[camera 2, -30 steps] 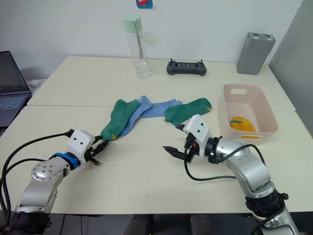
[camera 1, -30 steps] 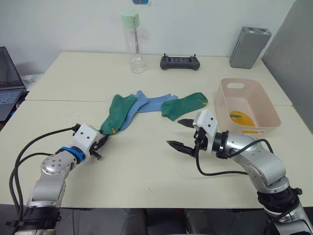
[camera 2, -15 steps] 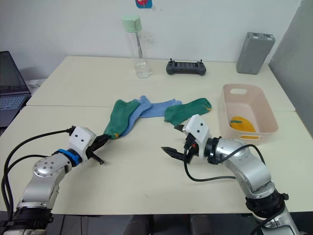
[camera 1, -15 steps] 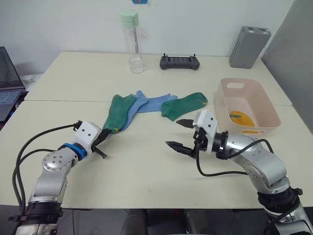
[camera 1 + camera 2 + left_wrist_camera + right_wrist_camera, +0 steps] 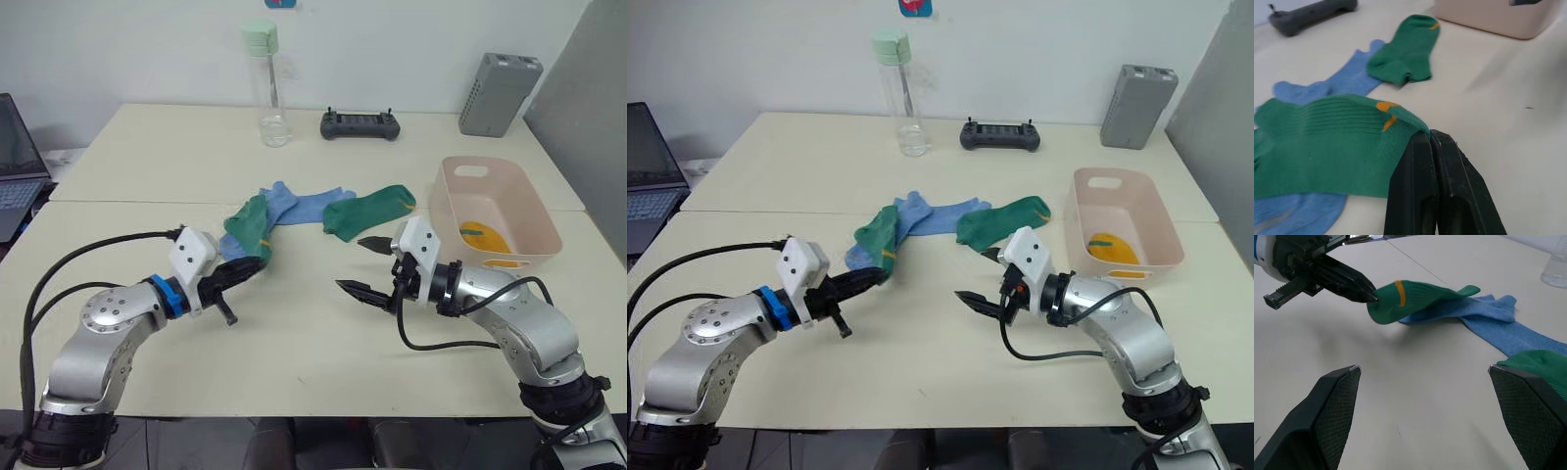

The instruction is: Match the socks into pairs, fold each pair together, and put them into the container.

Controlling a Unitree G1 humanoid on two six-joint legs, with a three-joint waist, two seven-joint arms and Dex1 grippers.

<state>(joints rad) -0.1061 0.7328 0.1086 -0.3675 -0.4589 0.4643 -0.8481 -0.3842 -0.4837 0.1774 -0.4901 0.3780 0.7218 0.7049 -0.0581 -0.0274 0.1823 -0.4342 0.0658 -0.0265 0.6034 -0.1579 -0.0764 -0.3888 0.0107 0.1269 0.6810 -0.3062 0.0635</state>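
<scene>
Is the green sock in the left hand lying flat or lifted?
Lifted at one end: the left hand, shut on the green sock's toe, holds it off the table, over the blue sock.

both arms are silver metal with rounded joints, white wrist housings and black cables looping off them. the left arm [image 5: 108, 328] wears a blue ring at the wrist. each ends in two black fingers, the right gripper [image 5: 365, 265] with cross-hatched pads [image 5: 1337, 401].

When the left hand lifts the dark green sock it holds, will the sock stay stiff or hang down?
It will probably hang limp: the dark green sock already bends and folds over itself where the left hand pinches its edge. It looks thin and light, so lifting should need little force. Its free end lies on a light blue sock, which it may drag along.
</scene>
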